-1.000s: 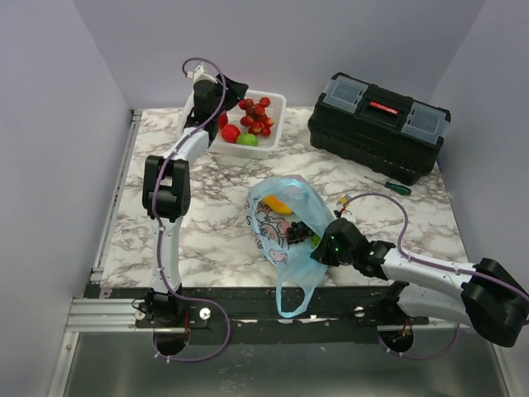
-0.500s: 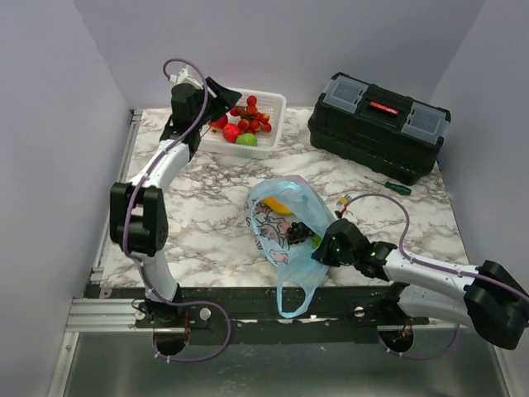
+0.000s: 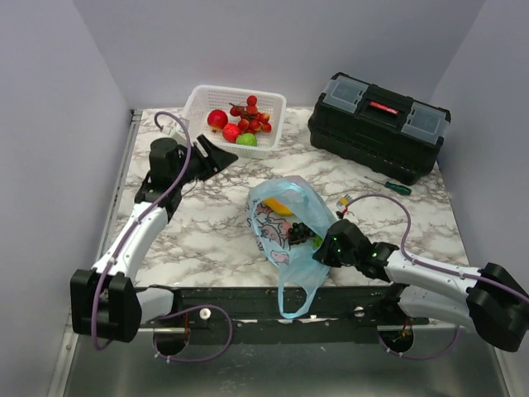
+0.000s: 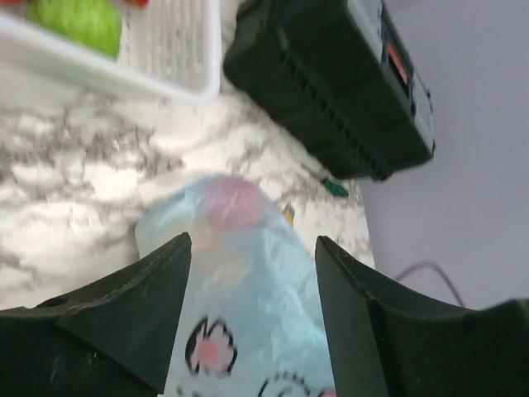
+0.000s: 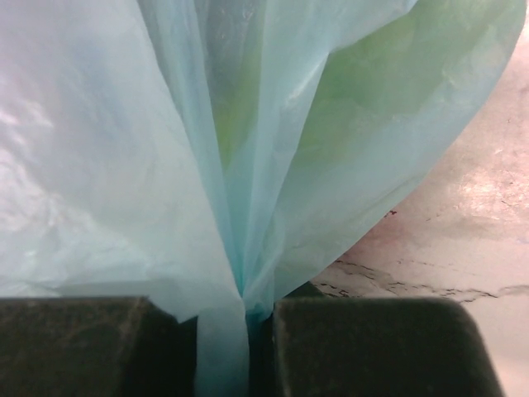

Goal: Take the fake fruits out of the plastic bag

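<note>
Reaching for the bag: we judge that the step in hand is bringing the left pincer point(image 3: 221, 155) to the plastic bag point(image 3: 277, 223) for another fruit.
Left pincer state: jaws wide, nothing between them.
Right pincer point(image 5: 248, 310): closed on a fold of the bag's thin film, at the bag's 4 o'clock edge.
Fake fruits: a yellow-orange piece point(image 3: 278, 204) and a dark bunch point(image 3: 299, 233) lie in the bag. A red apple point(image 3: 217, 119) and red berries point(image 3: 252, 112) sit in the white basket point(image 3: 273, 103).
Bag from left pincer: about 4 o'clock in the top view, near but apart.
Doing it well: we would hold the film taut, come in low, and close on one fruit only, not on plastic.
</note>
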Controlling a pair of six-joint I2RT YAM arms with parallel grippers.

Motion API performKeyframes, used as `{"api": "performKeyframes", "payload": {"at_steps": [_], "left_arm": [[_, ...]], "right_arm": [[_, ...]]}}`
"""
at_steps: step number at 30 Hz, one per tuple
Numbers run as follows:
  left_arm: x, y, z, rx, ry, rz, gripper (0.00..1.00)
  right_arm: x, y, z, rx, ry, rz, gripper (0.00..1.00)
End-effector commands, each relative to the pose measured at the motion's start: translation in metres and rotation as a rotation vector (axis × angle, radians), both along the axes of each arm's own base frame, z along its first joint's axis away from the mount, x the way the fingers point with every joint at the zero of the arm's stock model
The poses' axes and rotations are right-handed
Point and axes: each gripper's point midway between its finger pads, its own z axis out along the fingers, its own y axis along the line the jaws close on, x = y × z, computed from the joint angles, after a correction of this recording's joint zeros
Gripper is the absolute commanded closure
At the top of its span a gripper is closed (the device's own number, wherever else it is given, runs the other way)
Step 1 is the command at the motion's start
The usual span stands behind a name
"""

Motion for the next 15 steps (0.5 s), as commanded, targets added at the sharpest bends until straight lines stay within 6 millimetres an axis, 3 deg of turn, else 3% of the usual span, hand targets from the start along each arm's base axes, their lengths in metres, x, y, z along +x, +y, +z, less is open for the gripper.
{"api": "performKeyframes", "payload": {"at_steps": [1, 5, 9, 13, 14, 15], "left_arm": [[-0.078, -0.023, -0.024, -0.001, 0.031, -0.244, 0.39], [-0.133, -0.04, -0.025, 0.046, -0.116, -0.371, 0.38], [-0.179, -0.063, -0.026, 0.105, -0.302, -0.457, 0.35], [-0.208, -0.081, -0.023, 0.087, -0.418, -0.521, 0.36], [-0.214, -0.086, -0.024, 0.085, -0.45, -0.541, 0.36], [-0.219, -0.092, -0.023, 0.082, -0.484, -0.561, 0.37]], "right_arm": [[-0.003, -0.009, -0.006, -0.035, -0.006, -0.001, 0.86], [-0.002, -0.01, -0.004, -0.035, -0.013, -0.012, 0.86], [-0.001, -0.011, -0.004, -0.038, -0.017, -0.024, 0.77], [0.0, -0.014, -0.002, -0.036, -0.022, -0.04, 0.73], [0.0, -0.014, -0.002, -0.032, -0.026, -0.043, 0.71], [0.0, -0.014, -0.001, -0.029, -0.026, -0.043, 0.58]]}}
